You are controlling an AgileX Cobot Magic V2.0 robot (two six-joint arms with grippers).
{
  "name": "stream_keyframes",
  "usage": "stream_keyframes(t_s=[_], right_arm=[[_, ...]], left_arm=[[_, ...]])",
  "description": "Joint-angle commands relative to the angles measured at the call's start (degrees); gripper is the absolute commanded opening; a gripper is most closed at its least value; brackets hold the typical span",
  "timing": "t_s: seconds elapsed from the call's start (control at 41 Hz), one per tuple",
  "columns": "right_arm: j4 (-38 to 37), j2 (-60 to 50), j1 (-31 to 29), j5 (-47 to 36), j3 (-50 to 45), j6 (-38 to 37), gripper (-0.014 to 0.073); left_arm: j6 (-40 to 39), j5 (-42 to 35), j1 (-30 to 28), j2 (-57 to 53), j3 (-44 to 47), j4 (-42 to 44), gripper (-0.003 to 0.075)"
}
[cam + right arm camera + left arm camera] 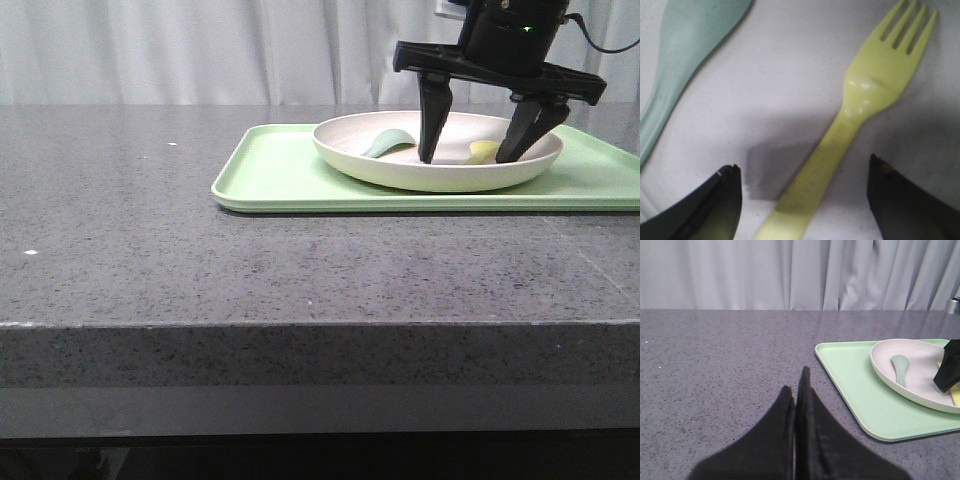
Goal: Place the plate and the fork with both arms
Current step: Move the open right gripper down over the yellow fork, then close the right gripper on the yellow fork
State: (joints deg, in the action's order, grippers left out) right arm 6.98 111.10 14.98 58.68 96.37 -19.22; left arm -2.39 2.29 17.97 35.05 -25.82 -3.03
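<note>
A broad stretch of dark speckled stone table point(200, 260) is seen bare in the foreground of the front view, from its near edge up to the near rim of the light-green tray point(270, 170), which is set toward the far right of the surface and runs out of frame on the right. The left gripper point(799, 390) is shown in the left wrist view held high over this bare stone, well apart from the tray's rounded near corner, its jaws pressed together with nothing between them. On the tray, the cream-white plate point(350, 160) is seated with a strip of green left showing along its front and left sides. Inside the plate a grey-green spoon point(388, 143) is laid on the left side and the pale-yellow fork point(484, 150) on the right. The right gripper point(475, 158) is lowered into the plate from above, its jaws spread wide, one finger planted between spoon and fork and the other just beyond the fork. In the right wrist view the fork point(850, 125) is seen lying flat on the plate's floor, its handle passing between the two parted fingertips point(715, 200) without being touched by either, tines pointing away. A pale pleated curtain point(200, 50) closes off the scene behind the table's far edge.
</note>
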Motion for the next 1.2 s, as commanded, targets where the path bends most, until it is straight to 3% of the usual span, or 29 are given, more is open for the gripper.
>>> stream_keyframes(t_s=[0.0, 0.147, 0.366, 0.44, 0.928, 1.172], right_arm=[[-0.2, -2.1, -0.1, -0.3, 1.6, 0.0, 0.0549], [-0.2, -2.1, 0.1, 0.1, 1.6, 0.0, 0.0507], [-0.2, -2.1, 0.1, 0.6, 1.6, 0.0, 0.0188], [-0.2, -2.1, 0.1, 0.6, 1.6, 0.0, 0.0130], [0.0, -2.1, 0.1, 0.6, 2.4, 0.0, 0.0094], [0.3, -2.1, 0.0, 2.9, 6.5, 0.0, -0.0027]], left_arm=[[-0.7, -4.8, -0.1, 0.2, -1.7, -0.4, -0.0018], [-0.7, -4.8, -0.1, 0.2, -1.7, -0.4, -0.0018], [-0.7, -4.8, -0.1, 0.2, -1.7, -0.4, -0.0018], [-0.7, -4.8, -0.1, 0.2, -1.7, -0.4, -0.0018], [-0.7, -4.8, -0.1, 0.2, -1.7, -0.4, -0.0018], [-0.7, -4.8, -0.1, 0.2, -1.7, -0.4, -0.0018]])
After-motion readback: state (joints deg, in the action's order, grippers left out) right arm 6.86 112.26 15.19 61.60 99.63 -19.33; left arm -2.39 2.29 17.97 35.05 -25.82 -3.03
